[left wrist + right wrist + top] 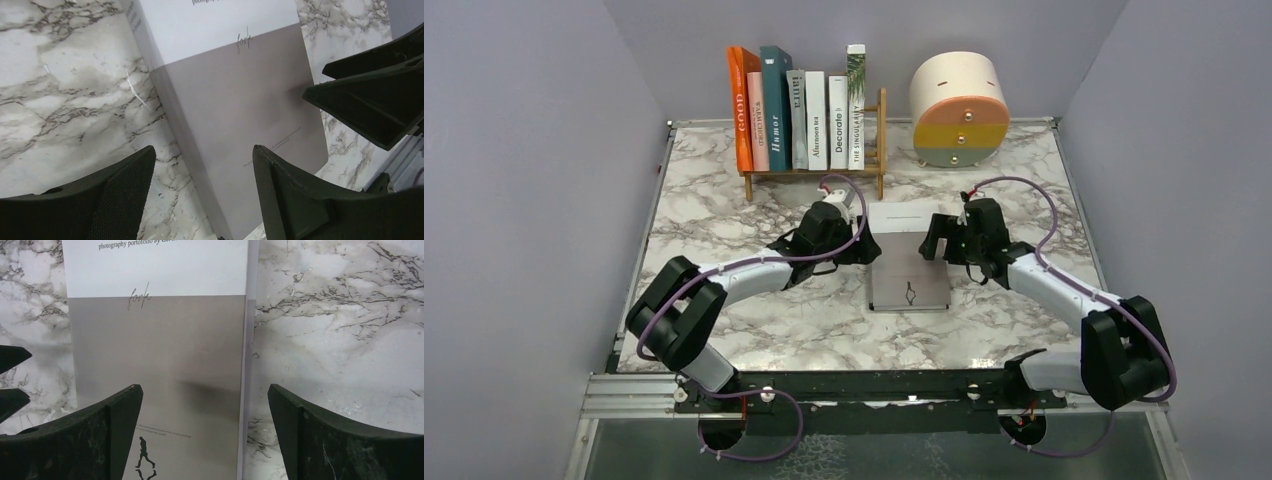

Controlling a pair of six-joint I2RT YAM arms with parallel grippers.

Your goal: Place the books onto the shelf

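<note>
1. Jaws on the left arm (744, 270) stand apart and grip nothing; in the left wrist view they straddle what looks like the spine edge of the last loose book. Jaws on the right arm (1054, 285) gape wider, equally empty, either side of the opposite long edge.
2. That white-and-grey hardcover book (909, 270) lies flat, cover up, on the tabletop between the two arms. It sits just short of the rack.
3. Handling, as a judgement:
   - The boards look stiff, so it should lift as one slab without sagging.
   - It looks fairly weighty for its thinness.
   - The cover is smooth and matte, and on polished stone it may skate away when pushed.
   - Its edges sit tight to the surface, so a finger will not slip underneath easily.
4. The likeliest hold is across the thickness at a long edge. One arm braces or tips the far side while the other pinches near the middle of the edge, which keeps it from swinging.
5. Behind stands the light-wood slatted book rack (882, 130) with rung ends. It holds seven upright hardcovers (797, 115): orange, pink, teal, grey, two white and one palm-leaf. Only a narrow gap shows at the right end.
6. The marble-patterned tabletop (724, 210) is glossy and veined grey. A round cream, yellow and orange drawer unit (959, 110) sits right of the rack.
</note>
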